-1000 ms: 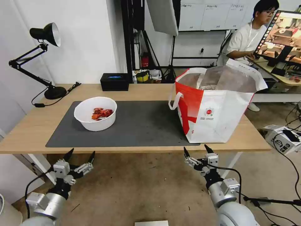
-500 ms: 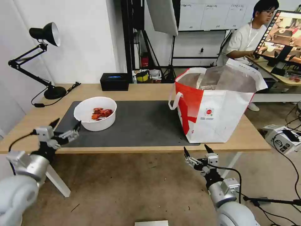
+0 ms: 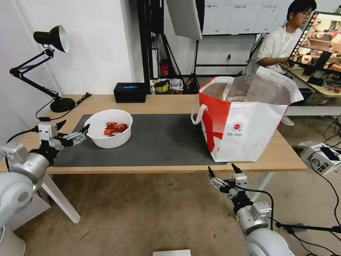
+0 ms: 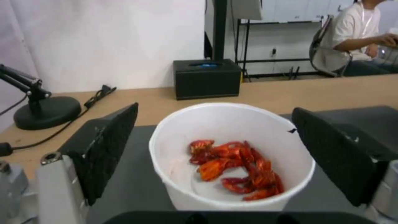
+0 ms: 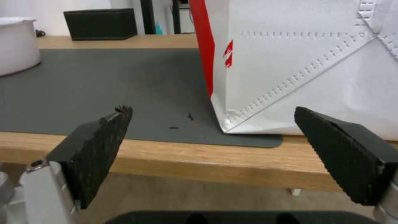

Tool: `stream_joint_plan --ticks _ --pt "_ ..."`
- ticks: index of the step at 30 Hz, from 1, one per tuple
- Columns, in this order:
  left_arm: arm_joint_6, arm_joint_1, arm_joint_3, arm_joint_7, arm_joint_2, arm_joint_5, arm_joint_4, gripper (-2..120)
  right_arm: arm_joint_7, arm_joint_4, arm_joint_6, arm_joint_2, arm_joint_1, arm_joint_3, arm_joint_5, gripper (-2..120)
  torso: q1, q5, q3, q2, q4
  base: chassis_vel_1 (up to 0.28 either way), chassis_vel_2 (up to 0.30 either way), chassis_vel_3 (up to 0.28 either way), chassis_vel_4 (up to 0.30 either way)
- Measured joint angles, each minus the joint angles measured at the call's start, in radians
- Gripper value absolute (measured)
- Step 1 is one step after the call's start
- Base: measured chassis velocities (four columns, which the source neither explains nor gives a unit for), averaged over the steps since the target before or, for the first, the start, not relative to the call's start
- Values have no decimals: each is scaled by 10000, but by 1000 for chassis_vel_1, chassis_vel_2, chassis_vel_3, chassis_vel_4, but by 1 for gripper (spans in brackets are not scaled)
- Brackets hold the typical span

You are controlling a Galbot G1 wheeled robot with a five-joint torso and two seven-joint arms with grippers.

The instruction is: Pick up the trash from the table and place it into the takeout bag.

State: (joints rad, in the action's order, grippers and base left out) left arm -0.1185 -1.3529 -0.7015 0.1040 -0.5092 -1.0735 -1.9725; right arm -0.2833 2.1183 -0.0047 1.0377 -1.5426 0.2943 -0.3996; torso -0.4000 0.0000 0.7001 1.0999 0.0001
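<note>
Lining up on the white bowl (image 3: 108,128), I have the left gripper (image 3: 72,130) at centre-left of the head view, just beside the bowl's near rim, its black fingers (image 4: 105,146) spread wide and not touching it. In the left wrist view the bowl sits in the middle of the frame between the two fingers, on the dark grey mat (image 3: 160,142) of the desk (image 3: 170,103), with the red shell scraps (image 4: 234,168) heaped low inside.

I judge the bowl to be light, thin plastic: stiff enough at the rim, but likely to flex or slip if squeezed across its whole width. Its wall is smooth, so I would pinch one side of the rim, one finger inside and one outside, and keep it level so the loose scraps do not spill.

The takeout bag (image 3: 248,131) stands open at centre-right, well apart from the bowl. The right gripper (image 3: 224,171) hangs below the desk edge at lower centre-right, spread and empty
</note>
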Motion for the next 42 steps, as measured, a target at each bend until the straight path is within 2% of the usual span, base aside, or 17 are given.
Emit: stream_joint_plan --ticks 6,8,9,12,13,14,16,25,26,28,29,32,33,36,37,40,42 --pt "-425 1055 781 807 284 -1259 308 100 0 3 0 0 0 0 0 100 -1 0 0 0 -2 0 0 0 0" --pt "-1067 2102 1377 1149 412 -2341 772 100 -1 5 0 0 0 0 0 100 -1 0 0 0 -3 0 0 0 0" --pt "-1067 2102 1377 1149 412 -2341 772 100 -1 5 0 0 0 0 0 100 -1 0 0 0 -3 0 0 0 0" --pt "-1996 2850 1810 1504 492 -3269 1194 100 0 5 0 -1 0 0 0 100 -1 -1 0 0 0 0 0 0 0" --pt "-1996 2850 1810 1504 492 -3269 1194 100 0 5 0 -1 0 0 0 100 -1 -1 0 0 0 0 0 0 0" --pt "-2510 3314 2067 1954 490 -3863 1375 100 -1 4 0 0 0 0 0 100 0 -1 0 1 1 0 0 0 0" --pt "-2837 3769 2389 2209 466 -4267 1601 100 0 5 0 0 0 0 0 100 0 2 -1 1 0 0 0 0 0" --pt "-3133 4330 2829 2348 418 -4544 1895 100 -1 5 0 -1 0 0 -1 100 -1 -1 -1 1 0 0 0 0 0" --pt "-3207 4473 2951 2373 403 -4592 1959 100 -1 5 0 -1 0 0 0 100 -1 -1 -1 1 0 0 0 0 0" --pt "-3590 5399 3767 2588 241 -4737 2334 100 0 5 0 -1 0 0 -1 100 -1 -2 -1 1 0 0 0 0 0" --pt "-3590 5399 3767 2588 241 -4737 2334 100 0 5 0 -1 0 0 -1 100 -1 -2 -1 1 0 0 0 0 0" --pt "-4351 6867 5035 3285 -191 -5001 2889 100 -2 5 -1 -2 0 0 -1 100 -1 0 -1 1 -2 0 0 0 0" --pt "-4351 6867 5035 3285 -191 -5001 2889 100 -2 5 -1 -2 0 0 -1 100 -1 0 -1 1 -2 0 0 0 0" --pt "-4987 7804 5836 3967 -618 -5009 3429 100 -1 4 0 -2 0 0 -1 100 -1 -1 -1 1 -2 0 0 0 0" --pt "-4987 7804 5836 3967 -618 -5009 3429 100 -1 4 0 -2 0 0 -1 100 -1 -1 -1 1 -2 0 0 0 0" --pt "-5362 8480 6403 5017 -1007 -4974 3994 100 -1 4 0 -1 0 1 -1 100 -1 0 -1 0 -3 0 0 0 0" --pt "-5438 8618 6545 5124 -1064 -4928 4150 100 -1 4 -1 -2 0 1 -1 100 -1 1 0 0 -2 0 0 0 0"
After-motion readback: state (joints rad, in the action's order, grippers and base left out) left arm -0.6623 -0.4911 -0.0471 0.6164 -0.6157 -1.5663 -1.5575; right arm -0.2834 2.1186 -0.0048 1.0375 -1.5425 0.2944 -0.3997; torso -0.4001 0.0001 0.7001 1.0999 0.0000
